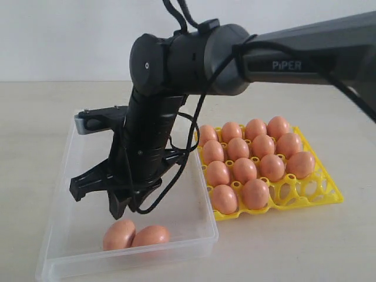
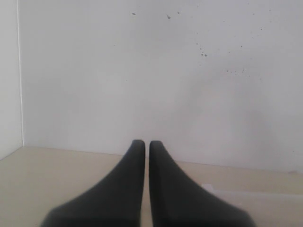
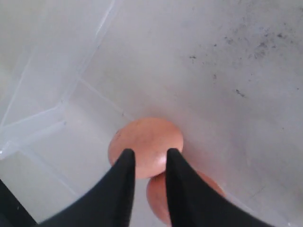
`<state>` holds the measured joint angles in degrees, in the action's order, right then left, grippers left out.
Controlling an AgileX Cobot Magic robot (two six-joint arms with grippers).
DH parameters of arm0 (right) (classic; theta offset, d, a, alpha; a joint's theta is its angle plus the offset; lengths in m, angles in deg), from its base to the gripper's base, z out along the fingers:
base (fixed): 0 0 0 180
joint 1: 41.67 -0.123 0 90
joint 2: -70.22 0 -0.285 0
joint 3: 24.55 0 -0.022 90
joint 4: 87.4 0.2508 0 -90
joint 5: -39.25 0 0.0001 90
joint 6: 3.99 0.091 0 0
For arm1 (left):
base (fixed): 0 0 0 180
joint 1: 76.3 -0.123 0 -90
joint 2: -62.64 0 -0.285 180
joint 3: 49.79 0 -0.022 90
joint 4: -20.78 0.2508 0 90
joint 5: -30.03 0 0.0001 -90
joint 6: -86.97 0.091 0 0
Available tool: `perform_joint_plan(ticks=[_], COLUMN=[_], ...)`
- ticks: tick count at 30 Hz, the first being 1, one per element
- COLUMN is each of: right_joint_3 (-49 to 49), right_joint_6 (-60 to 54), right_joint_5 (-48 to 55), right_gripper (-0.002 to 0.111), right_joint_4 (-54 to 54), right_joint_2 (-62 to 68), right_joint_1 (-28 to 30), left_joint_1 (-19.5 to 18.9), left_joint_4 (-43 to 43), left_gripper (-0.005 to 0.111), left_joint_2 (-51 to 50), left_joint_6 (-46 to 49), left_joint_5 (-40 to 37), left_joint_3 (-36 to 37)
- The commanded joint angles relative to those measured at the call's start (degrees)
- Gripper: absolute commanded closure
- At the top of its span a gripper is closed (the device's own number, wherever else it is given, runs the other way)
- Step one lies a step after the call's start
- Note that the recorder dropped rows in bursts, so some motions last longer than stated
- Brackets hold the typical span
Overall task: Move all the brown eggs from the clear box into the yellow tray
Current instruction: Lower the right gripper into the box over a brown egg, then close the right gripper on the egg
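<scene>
Two brown eggs (image 1: 119,234) (image 1: 151,235) lie touching at the near end of the clear box (image 1: 63,176). My right gripper (image 1: 121,212) reaches across from the right and hangs just above them, open a little, with nothing between its fingers. In the right wrist view its tips (image 3: 150,153) frame one egg (image 3: 146,142), and the other egg (image 3: 211,186) lies partly behind a finger. The yellow tray (image 1: 329,194) holds several brown eggs (image 1: 244,170). My left gripper (image 2: 144,143) is shut on nothing, faces a white wall, and is absent from the exterior view.
The tray sits right beside the box's right wall. Two cups at the tray's front right corner (image 1: 296,191) hold no egg. The right arm's black cable (image 1: 176,176) loops down over the box. Dark smudges mark the box floor (image 3: 255,42).
</scene>
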<state>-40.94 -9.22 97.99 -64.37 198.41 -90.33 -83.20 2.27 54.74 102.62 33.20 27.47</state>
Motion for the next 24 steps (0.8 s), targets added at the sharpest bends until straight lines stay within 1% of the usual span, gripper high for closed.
perform_joint_plan(ticks=[1, 2, 4, 7, 13, 15, 17, 18, 22, 24], right_joint_3=[-0.5, -0.5, -0.5, -0.5, -0.5, -0.5, -0.5, -0.5, -0.5, -0.5], right_joint_6=[4.6, 5.7, 6.7, 6.7, 7.7, 8.1, 6.8, 3.6, -1.1, -1.8], right_joint_5=[-0.3, -0.6, -0.5, 0.2, 1.1, 0.4, 0.2, 0.3, 0.3, -1.6], right_gripper=[0.049, 0.046, 0.046, 0.046, 0.046, 0.055, 0.090, 0.108, 0.109, 0.109], right_joint_4=[0.9, 1.1, 2.6, 8.3, 7.4, 5.3, 4.7, 4.8, 4.1, 1.8], right_joint_2=[2.8, 3.1, 4.0, 5.4, 8.2, 8.3, 8.3, 8.3, 7.9, 7.1], right_joint_1=[0.1, 0.1, 0.1, 0.1, 0.1, 0.0, 0.0, 0.0, 0.0, 0.0], left_joint_1=[0.1, 0.1, 0.1, 0.1, 0.1, 0.1, 0.1, 0.1, 0.1, 0.1], left_joint_4=[0.2, 0.2, 0.2, 0.2, 0.2, 0.2, 0.2, 0.2, 0.2, 0.2], left_gripper=[0.103, 0.103, 0.103, 0.103, 0.103, 0.103, 0.103, 0.103, 0.103, 0.103], left_joint_2=[0.1, 0.1, 0.1, 0.1, 0.1, 0.1, 0.1, 0.1, 0.1, 0.1], left_joint_6=[0.3, 0.3, 0.3, 0.3, 0.3, 0.3, 0.3, 0.3, 0.3, 0.3], left_joint_5=[-0.2, -0.2, -0.2, -0.2, -0.2, -0.2, -0.2, -0.2, -0.2, -0.2], left_joint_3=[-0.1, -0.1, -0.1, -0.1, -0.1, -0.1, -0.1, -0.1, -0.1, -0.1])
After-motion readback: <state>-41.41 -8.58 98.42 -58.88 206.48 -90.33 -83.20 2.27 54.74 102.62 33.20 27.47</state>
